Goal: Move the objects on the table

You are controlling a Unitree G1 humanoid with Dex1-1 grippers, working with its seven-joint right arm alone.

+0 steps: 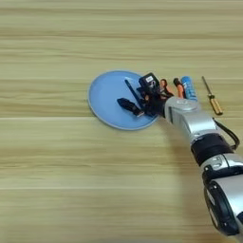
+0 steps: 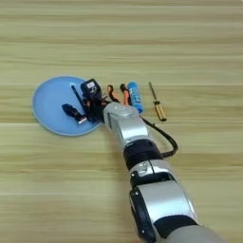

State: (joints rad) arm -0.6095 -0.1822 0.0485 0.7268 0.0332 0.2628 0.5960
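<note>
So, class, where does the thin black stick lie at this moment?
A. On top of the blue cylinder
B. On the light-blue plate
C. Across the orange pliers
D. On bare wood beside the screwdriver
B: the thin black stick lies on the light-blue plate, just left of the hand, away from the screwdriver.

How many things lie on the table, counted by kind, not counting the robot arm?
Plate: 1
Black stick, lying on the plate: 1
Pliers: 1
Blue cylinder: 1
Screwdriver: 1
Total: 5
</note>
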